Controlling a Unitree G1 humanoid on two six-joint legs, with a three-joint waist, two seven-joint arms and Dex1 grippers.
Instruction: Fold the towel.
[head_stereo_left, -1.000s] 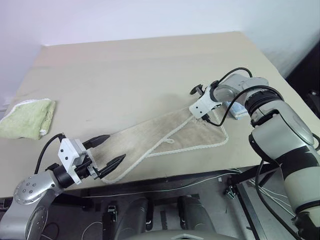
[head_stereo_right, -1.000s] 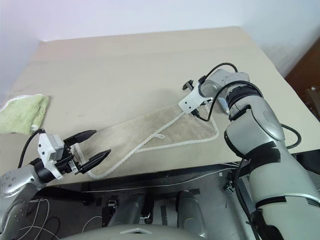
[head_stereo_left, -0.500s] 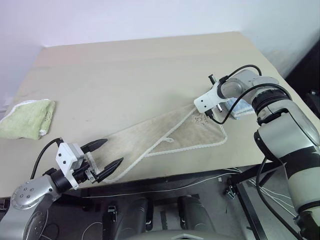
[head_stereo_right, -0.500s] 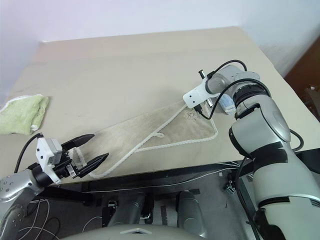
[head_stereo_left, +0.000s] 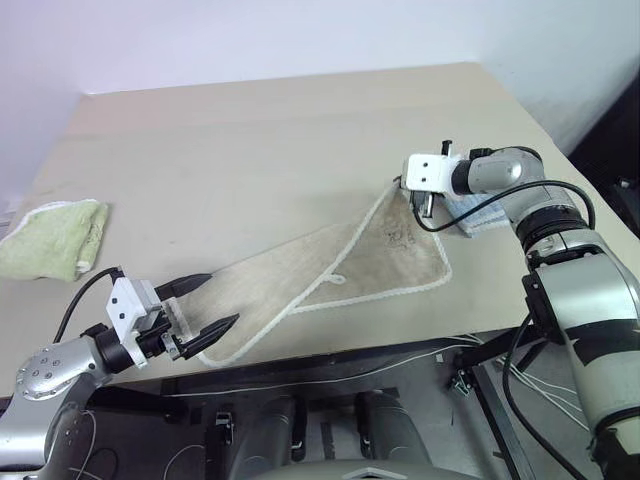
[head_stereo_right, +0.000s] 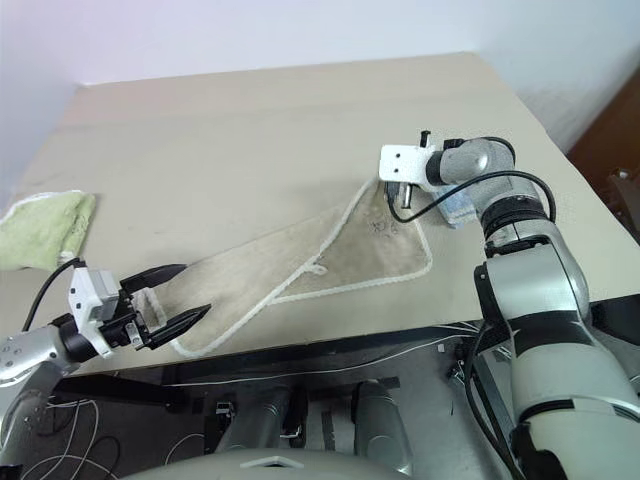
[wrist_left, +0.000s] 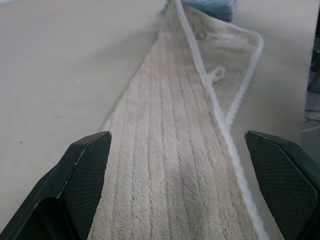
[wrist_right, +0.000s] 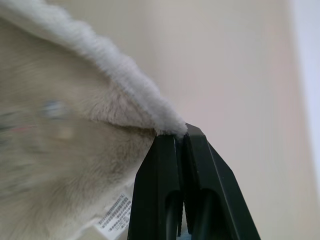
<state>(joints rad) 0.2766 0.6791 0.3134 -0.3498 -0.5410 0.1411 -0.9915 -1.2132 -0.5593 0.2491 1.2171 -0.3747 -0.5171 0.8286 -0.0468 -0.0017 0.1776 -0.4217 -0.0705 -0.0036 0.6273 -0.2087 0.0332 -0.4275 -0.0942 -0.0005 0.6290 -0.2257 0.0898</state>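
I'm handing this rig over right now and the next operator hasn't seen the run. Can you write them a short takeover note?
Right gripper: shut on the far corner of the beige towel, lifting it off the table.
Left gripper: open, its fingers either side of the towel's near end, not gripping.
The towel lies stretched diagonally, partly folded over itself. A green cloth sits at the left edge.
Done: one corner picked up.
Left: grip the near end, complete the fold.

Right gripper (wrist_right: 181, 142) is pinching the towel (wrist_right: 65, 150) at its white corded edge, black fingers (wrist_right: 160, 200) pressed together on the corner. Beige pile is hanging beside them, a printed label (wrist_right: 112, 215) showing near the fingers. Table (wrist_right: 225, 65) lying behind.
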